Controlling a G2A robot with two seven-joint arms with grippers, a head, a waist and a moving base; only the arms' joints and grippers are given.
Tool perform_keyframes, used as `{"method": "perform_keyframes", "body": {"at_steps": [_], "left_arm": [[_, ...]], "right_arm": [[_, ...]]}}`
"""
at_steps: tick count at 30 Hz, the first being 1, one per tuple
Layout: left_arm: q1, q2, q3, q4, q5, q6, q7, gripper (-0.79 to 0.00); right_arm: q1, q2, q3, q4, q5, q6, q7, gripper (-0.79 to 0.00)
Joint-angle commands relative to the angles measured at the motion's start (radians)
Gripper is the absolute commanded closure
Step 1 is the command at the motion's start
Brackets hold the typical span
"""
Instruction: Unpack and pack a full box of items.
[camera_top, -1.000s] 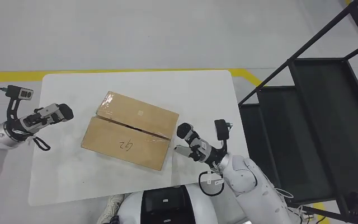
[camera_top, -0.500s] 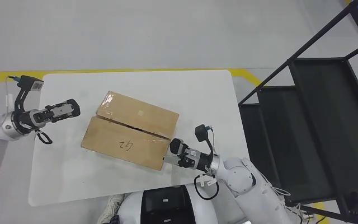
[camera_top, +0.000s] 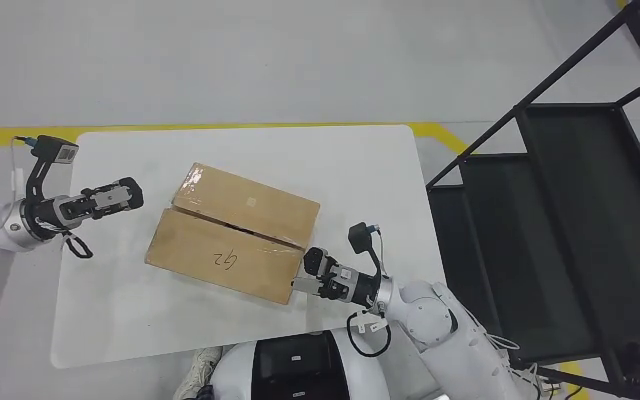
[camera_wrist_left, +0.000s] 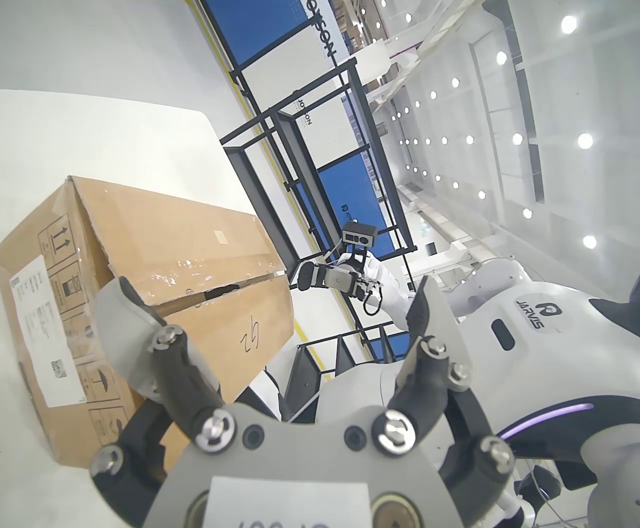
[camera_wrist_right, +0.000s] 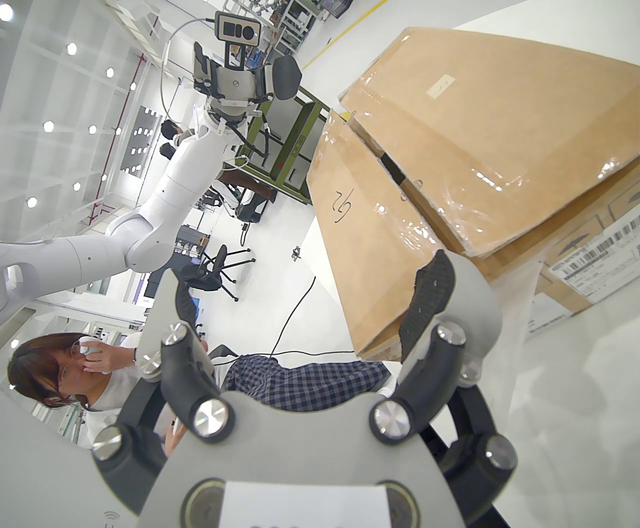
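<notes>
closed box (camera_top: 232, 233) lies between left hand (camera_top: 126, 195) and right hand (camera_top: 302, 279).

Top cam overhead; wrist cams close, facing box (camera_top: 232, 233) from opp. sides.

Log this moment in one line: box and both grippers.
box: flaps shut, on table | left gripper: open, apart from box end | right gripper: open, at box's near corner

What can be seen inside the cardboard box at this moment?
None of the contents. The cardboard box has its top flaps lying shut, leaving only a narrow dark gap along the seam. Whatever it holds is covered.
</notes>
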Motion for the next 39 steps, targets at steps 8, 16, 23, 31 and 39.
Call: {"method": "perform_keyframes", "body": {"at_steps": [8,16,23,31,39], "left_arm": [[0.000,0.000,0.000,0.000,0.000,0.000,0.000,-0.785],[0.000,0.000,0.000,0.000,0.000,0.000,0.000,-0.785],[0.000,0.000,0.000,0.000,0.000,0.000,0.000,-0.785],[0.000,0.000,0.000,0.000,0.000,0.000,0.000,-0.785],[0.001,0.001,-0.008,0.019,0.106,0.007,0.078,-0.785]], "right_arm": [[0.000,0.000,0.000,0.000,0.000,0.000,0.000,-0.785],[0.000,0.000,0.000,0.000,0.000,0.000,0.000,-0.785],[0.000,0.000,0.000,0.000,0.000,0.000,0.000,-0.785],[0.000,0.000,0.000,0.000,0.000,0.000,0.000,-0.785],[0.014,-0.003,0.007,0.007,0.017,0.048,-0.084,-0.785]]}}
